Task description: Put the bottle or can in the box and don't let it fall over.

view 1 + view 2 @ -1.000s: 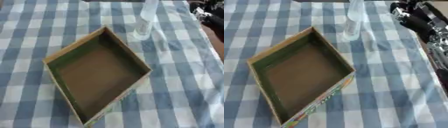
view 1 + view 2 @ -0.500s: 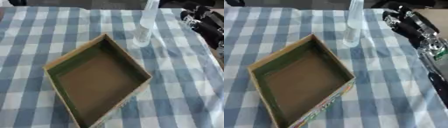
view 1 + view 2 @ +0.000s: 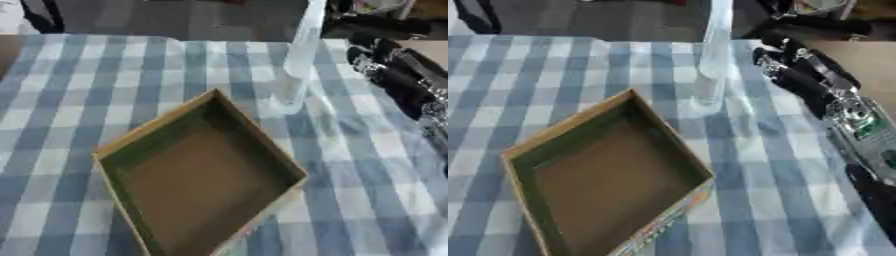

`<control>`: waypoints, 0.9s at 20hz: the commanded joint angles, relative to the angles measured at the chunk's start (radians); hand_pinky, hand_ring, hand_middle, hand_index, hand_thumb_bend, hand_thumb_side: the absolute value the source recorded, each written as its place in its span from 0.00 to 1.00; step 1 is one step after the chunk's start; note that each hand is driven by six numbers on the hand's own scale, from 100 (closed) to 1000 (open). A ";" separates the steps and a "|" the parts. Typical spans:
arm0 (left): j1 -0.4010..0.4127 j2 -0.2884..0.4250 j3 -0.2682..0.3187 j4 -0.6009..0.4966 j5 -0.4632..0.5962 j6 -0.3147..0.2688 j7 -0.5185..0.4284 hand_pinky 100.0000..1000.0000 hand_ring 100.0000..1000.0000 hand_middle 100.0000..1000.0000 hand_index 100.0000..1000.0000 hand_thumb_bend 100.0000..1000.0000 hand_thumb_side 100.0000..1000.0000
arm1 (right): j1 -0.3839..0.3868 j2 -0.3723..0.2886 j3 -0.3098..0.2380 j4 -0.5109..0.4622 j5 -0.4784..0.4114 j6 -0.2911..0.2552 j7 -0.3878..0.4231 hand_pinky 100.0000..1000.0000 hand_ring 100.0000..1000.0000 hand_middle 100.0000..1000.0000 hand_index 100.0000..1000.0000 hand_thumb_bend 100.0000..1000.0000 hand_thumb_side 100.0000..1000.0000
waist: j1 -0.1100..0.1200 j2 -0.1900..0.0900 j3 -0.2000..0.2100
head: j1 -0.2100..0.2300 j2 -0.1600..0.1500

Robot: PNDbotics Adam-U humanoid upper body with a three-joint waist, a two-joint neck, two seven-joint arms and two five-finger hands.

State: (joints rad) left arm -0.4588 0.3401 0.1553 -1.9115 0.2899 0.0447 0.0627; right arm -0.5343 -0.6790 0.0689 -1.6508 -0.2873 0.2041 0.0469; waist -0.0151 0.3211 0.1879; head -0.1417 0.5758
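A clear plastic bottle [image 3: 297, 65] stands upright on the blue-and-white checked cloth, just beyond the far corner of the box. The open cardboard box [image 3: 199, 177] lies empty at the middle of the table, turned like a diamond, its inside brown and green. My right hand [image 3: 791, 67] comes in from the right, black with silver joints, a short way to the right of the bottle and not touching it. Its fingers look relaxed and hold nothing. My left hand shows in no view.
The table's far edge [image 3: 175, 37] runs just behind the bottle, with dark floor beyond. My right forearm [image 3: 855, 120] lies along the table's right side. A pale wooden surface [image 3: 859, 60] shows at the upper right.
The whole picture has slid downward as the head tilted up. My right hand has come closer to the bottle from the right. Bottle and box stay where they were.
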 commanded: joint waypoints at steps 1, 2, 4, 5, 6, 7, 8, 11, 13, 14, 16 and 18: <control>-0.019 0.009 -0.002 -0.021 0.004 0.000 -0.004 1.00 1.00 1.00 0.66 0.00 0.52 | -0.022 -0.015 -0.003 -0.002 -0.013 -0.006 -0.003 1.00 1.00 1.00 1.00 0.00 0.48 | 0.002 -0.014 0.006 | -0.007 -0.019; -0.020 0.008 -0.002 -0.022 0.004 0.000 -0.005 1.00 1.00 1.00 0.66 0.00 0.52 | -0.025 -0.015 -0.002 0.000 -0.015 -0.007 -0.005 1.00 1.00 1.00 1.00 0.00 0.48 | 0.002 -0.012 0.008 | -0.009 -0.019; -0.023 0.006 -0.002 -0.022 0.005 0.001 -0.005 1.00 1.00 1.00 0.66 0.00 0.52 | -0.031 -0.015 0.000 0.005 -0.019 -0.004 -0.009 1.00 1.00 1.00 1.00 0.00 0.48 | 0.002 -0.009 0.013 | -0.012 -0.020; -0.025 0.005 -0.003 -0.023 0.005 0.002 -0.006 1.00 1.00 1.00 0.66 0.00 0.52 | -0.035 -0.015 0.001 0.008 -0.020 -0.001 -0.012 1.00 1.00 1.00 1.00 0.00 0.48 | 0.002 -0.007 0.015 | -0.013 -0.019; -0.026 0.004 -0.004 -0.023 0.005 0.003 -0.007 1.00 1.00 1.00 0.66 0.00 0.52 | -0.038 -0.014 0.002 0.011 -0.021 0.003 -0.014 1.00 1.00 1.00 1.00 0.00 0.48 | 0.002 -0.005 0.017 | -0.015 -0.019; -0.027 0.003 -0.005 -0.023 0.005 0.003 -0.009 1.00 1.00 1.00 0.66 0.00 0.52 | -0.041 -0.014 0.003 0.015 -0.023 0.008 -0.016 1.00 1.00 1.00 1.00 0.00 0.48 | 0.003 -0.003 0.019 | -0.017 -0.019; -0.028 0.002 -0.005 -0.023 0.005 0.003 -0.010 1.00 1.00 1.00 0.66 0.00 0.52 | -0.045 -0.013 0.004 0.019 -0.027 0.014 -0.018 1.00 1.00 1.00 1.00 0.00 0.48 | 0.003 -0.001 0.021 | -0.019 -0.019; -0.031 0.000 -0.006 -0.024 0.005 0.003 -0.012 1.00 1.00 1.00 0.66 0.00 0.52 | -0.054 -0.012 0.007 0.028 -0.047 0.026 -0.019 1.00 1.00 1.00 1.00 0.00 0.48 | 0.004 0.006 0.027 | -0.026 -0.021; -0.033 -0.001 -0.007 -0.024 0.005 0.003 -0.014 1.00 1.00 1.00 0.66 0.00 0.52 | -0.059 -0.010 0.008 0.035 -0.062 0.032 -0.021 1.00 1.00 1.00 1.00 0.00 0.49 | 0.004 0.010 0.031 | -0.029 -0.023; -0.034 -0.002 -0.007 -0.024 0.005 0.003 -0.015 1.00 1.00 1.00 0.65 0.00 0.52 | -0.061 -0.010 0.008 0.039 -0.069 0.034 -0.022 1.00 1.00 1.00 1.00 0.00 0.49 | 0.004 0.012 0.033 | -0.030 -0.024; -0.036 -0.004 -0.008 -0.024 0.006 0.004 -0.017 1.00 1.00 1.00 0.65 0.00 0.52 | -0.065 -0.008 0.009 0.046 -0.084 0.037 -0.024 1.00 1.00 1.00 1.00 0.00 0.49 | 0.004 0.015 0.036 | -0.033 -0.027; -0.039 -0.006 -0.011 -0.024 0.006 0.005 -0.021 1.00 1.00 1.00 0.65 0.00 0.52 | -0.070 -0.007 0.009 0.052 -0.097 0.035 -0.025 1.00 1.00 1.00 1.00 0.00 0.47 | 0.005 0.019 0.040 | -0.036 -0.033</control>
State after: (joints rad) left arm -0.4847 0.3230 0.1443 -1.9169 0.2916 0.0504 0.0467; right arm -0.5890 -0.6720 0.0820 -1.5941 -0.3724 0.2382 0.0255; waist -0.0142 0.3565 0.2274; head -0.1745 0.5585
